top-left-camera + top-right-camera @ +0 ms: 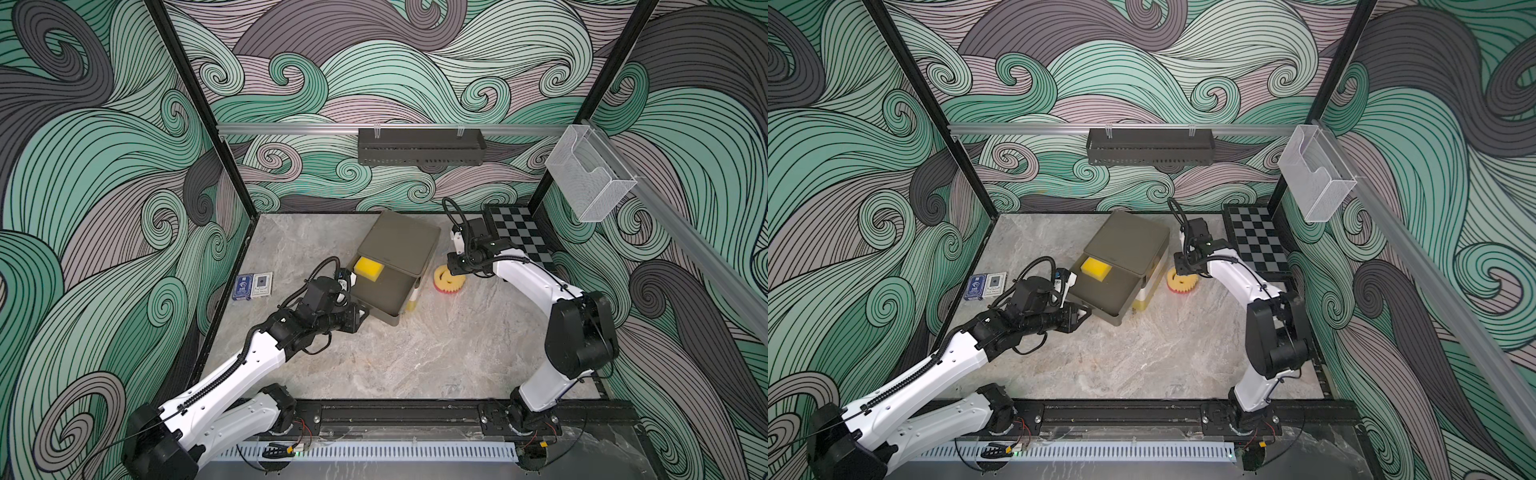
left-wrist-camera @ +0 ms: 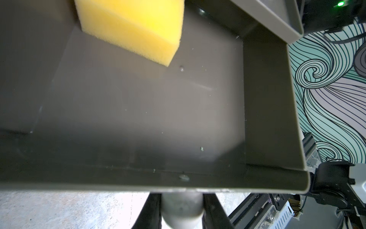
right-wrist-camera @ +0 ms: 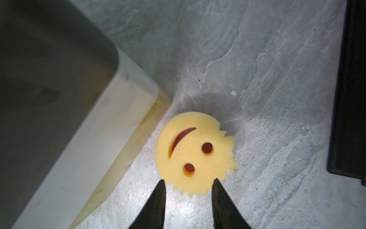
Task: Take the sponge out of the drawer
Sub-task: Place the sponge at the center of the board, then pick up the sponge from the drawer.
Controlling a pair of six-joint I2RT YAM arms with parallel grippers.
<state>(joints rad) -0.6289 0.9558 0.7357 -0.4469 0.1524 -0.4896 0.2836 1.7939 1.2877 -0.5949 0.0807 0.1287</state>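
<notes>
Two wrist views reveal left end effector (image 2: pixel 181 215) gripping knob (image 2: pixel 181 201), right end effector (image 3: pixel 189 180) open.

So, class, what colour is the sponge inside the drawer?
Yellow; the sponge shows best in the left wrist view.

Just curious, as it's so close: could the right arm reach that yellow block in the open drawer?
Probably yes. The drawer is pulled out and the sponge lies uncovered; the right gripper, open, would only need to rise over the cabinet beside it.
</notes>
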